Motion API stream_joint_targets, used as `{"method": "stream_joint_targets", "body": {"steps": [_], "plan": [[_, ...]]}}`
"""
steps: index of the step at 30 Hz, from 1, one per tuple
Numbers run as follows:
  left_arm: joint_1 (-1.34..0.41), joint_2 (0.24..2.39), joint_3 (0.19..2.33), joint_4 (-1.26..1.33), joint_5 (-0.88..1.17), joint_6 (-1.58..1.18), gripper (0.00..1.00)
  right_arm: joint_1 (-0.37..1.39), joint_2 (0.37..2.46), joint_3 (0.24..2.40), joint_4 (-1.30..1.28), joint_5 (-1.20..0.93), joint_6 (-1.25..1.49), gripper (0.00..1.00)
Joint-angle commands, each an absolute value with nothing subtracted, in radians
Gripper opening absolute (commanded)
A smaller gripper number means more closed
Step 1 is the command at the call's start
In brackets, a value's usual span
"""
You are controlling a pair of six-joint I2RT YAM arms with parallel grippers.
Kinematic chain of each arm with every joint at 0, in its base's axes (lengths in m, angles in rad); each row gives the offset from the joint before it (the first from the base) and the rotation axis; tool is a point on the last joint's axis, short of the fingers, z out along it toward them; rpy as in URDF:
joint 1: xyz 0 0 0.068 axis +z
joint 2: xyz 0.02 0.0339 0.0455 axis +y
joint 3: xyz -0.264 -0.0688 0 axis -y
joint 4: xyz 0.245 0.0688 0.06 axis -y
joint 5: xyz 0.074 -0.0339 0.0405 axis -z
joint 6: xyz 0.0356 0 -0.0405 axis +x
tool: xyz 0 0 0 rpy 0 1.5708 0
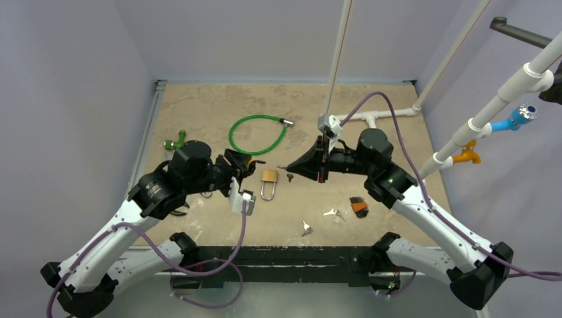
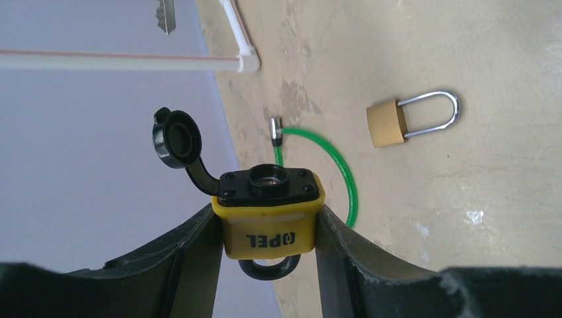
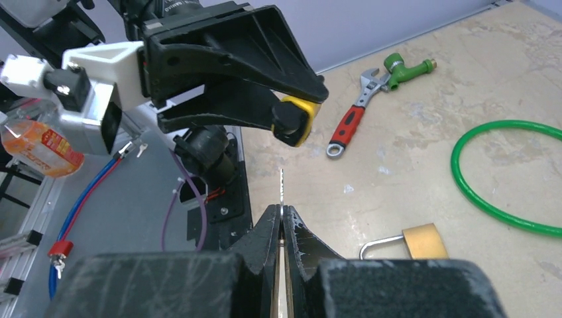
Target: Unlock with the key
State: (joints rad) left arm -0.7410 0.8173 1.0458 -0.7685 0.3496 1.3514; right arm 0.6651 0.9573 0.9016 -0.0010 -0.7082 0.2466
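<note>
My left gripper [image 2: 268, 222] is shut on a yellow padlock [image 2: 268, 228] with a black top, held by its sides above the table. Its keyhole [image 2: 268, 177] faces outward and the black dust cap [image 2: 175, 138] hangs open beside it. My right gripper [image 3: 282, 212] is shut on a thin silver key [image 3: 282, 189], whose blade pokes out edge-on from the fingertips. In the top view the key [image 1: 283, 167] points left toward the yellow padlock [image 1: 250, 163], with a gap between them. From the right wrist the yellow padlock [image 3: 301, 119] sits above and slightly right of the blade.
A brass padlock [image 1: 268, 179] lies on the table under the gap. A green cable loop [image 1: 257, 132], a green nozzle [image 1: 175, 141], a red-handled wrench [image 3: 351, 122], loose keys [image 1: 333, 212] and white pipes [image 1: 371, 118] are around.
</note>
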Motion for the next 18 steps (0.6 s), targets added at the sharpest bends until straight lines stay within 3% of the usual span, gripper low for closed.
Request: {"method": "stream_joint_targets", "body": {"steps": [1,6,18], "plan": [[-0.742,0.790,1.126,-0.747,0.197,1.305,0.00,0.676,0.982,0.976,0.073,-0.741,0.294,0.00],[-0.749,0.747,1.073,-0.698,0.165,1.331,0.00,0.735,1.007,1.025,-0.027,-0.683,0.237,0.00],[-0.767,0.747,1.119,-0.689,0.191,1.300,0.00,0.802,1.115,1.092,0.006,-0.611,0.250,0.00]]}}
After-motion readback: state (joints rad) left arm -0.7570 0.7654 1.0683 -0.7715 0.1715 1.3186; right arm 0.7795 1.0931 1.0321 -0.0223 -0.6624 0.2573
